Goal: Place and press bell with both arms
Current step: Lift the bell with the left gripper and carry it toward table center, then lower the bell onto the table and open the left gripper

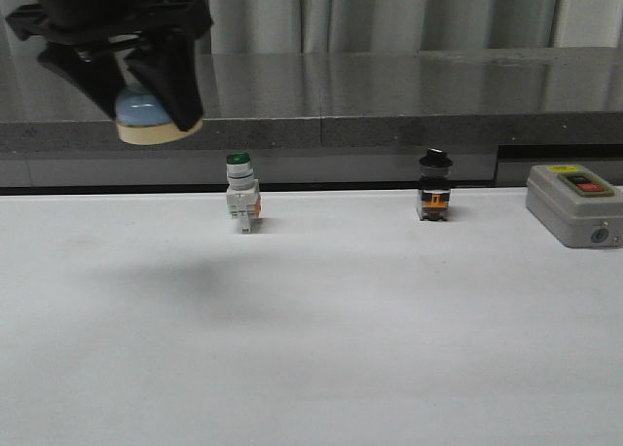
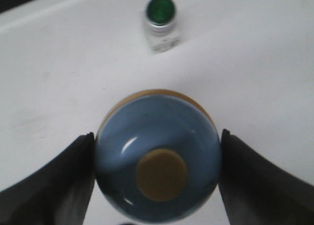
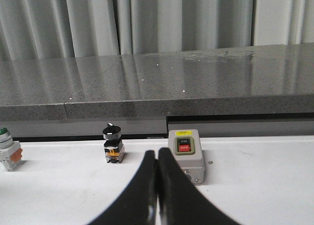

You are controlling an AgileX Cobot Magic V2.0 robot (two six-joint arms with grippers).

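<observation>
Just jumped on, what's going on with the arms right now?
The left gripper is holding the bell by its sides, up in the air above the white table, so it has not been set down yet. The green-capped switch stands on the table beyond it. The right gripper is empty with its fingers together, well above the table on the near side of the grey button box and the black-knobbed switch. Nothing has been pressed yet.

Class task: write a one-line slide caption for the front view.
Left gripper holds the bell above the table, beside a green-capped switch.
</observation>
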